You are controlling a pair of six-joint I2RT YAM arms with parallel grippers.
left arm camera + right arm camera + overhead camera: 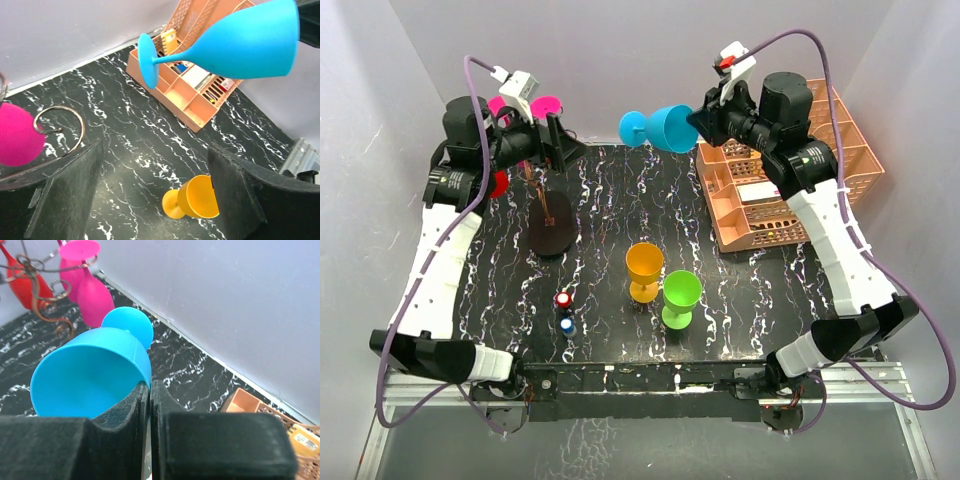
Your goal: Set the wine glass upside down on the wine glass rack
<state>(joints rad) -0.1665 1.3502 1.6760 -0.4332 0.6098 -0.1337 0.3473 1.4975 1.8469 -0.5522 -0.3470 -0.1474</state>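
Overhead, right gripper (695,122): closed tight, pinching the rim of the blue wine glass (658,128) between its pads.
Left gripper (565,150): fingers spread wide with nothing between them, near the top of the rack.
Glass position: upper middle of the overhead frame, held in the air on its side, foot pointing left, bowl mouth toward the right gripper.
Glass look: matte sky-blue, with a round foot, short stem and deep bowl.
Wine glass rack (552,232): upper left, apart from the blue glass; pink glasses (545,104) and a red glass (498,183) hang from it upside down.
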